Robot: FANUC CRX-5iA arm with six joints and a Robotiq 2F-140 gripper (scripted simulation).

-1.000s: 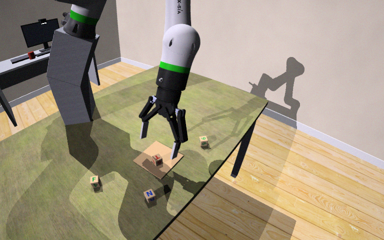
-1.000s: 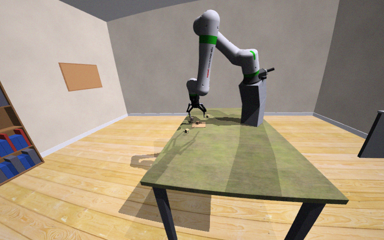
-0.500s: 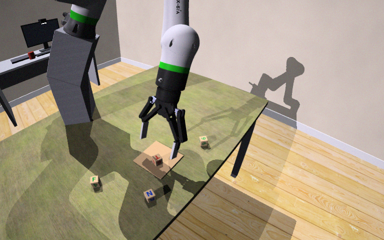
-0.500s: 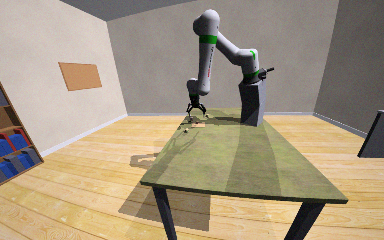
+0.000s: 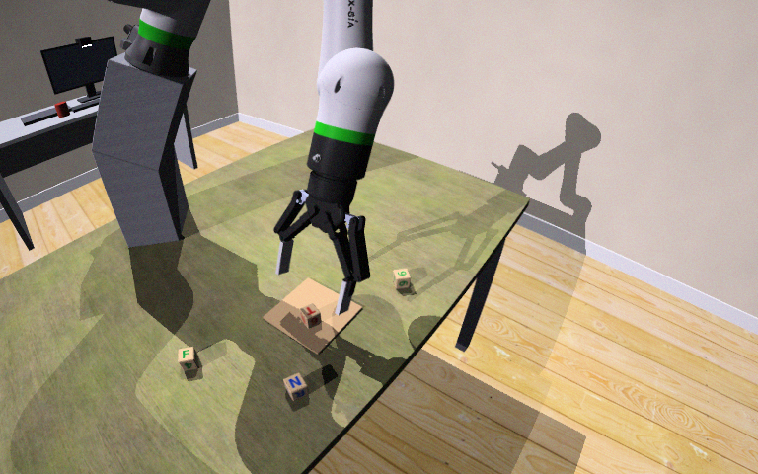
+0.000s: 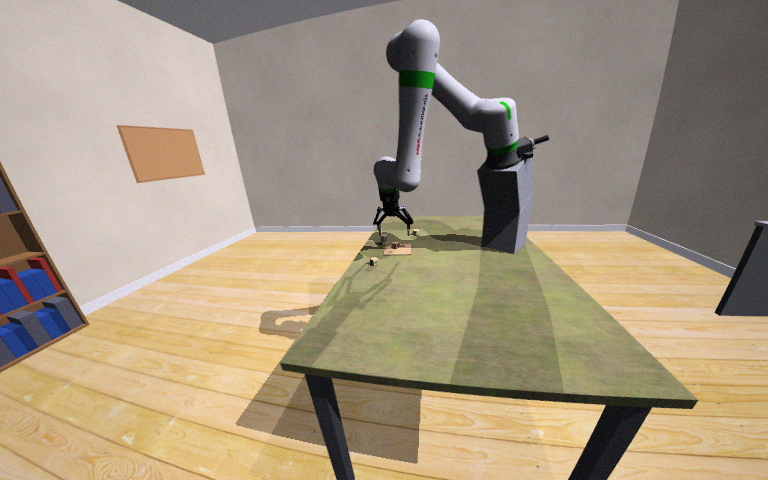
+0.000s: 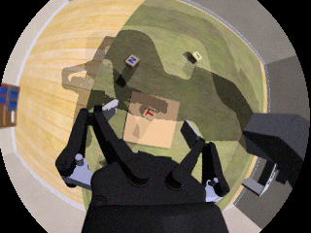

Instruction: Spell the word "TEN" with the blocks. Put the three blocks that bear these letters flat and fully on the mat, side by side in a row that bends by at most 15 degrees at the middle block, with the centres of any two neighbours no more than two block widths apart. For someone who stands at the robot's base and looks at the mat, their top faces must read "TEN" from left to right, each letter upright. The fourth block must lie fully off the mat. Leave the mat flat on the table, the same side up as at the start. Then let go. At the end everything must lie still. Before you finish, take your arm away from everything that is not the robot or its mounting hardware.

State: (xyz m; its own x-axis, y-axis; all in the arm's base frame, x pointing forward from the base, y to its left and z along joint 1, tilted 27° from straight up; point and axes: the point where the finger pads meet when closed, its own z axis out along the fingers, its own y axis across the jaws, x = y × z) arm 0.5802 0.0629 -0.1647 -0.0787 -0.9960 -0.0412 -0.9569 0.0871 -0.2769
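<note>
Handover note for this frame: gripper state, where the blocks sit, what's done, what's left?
Gripper: open, empty, above the mat.
T block: on the mat, alone.
N block: on the table, off the mat, near the edge.
F block: off the mat.
Fourth block: off the mat; top letter unclear.
Done: T placed; its orientation unchecked.
Left: find E, add E and N in a row, keep the spare block off.
</note>
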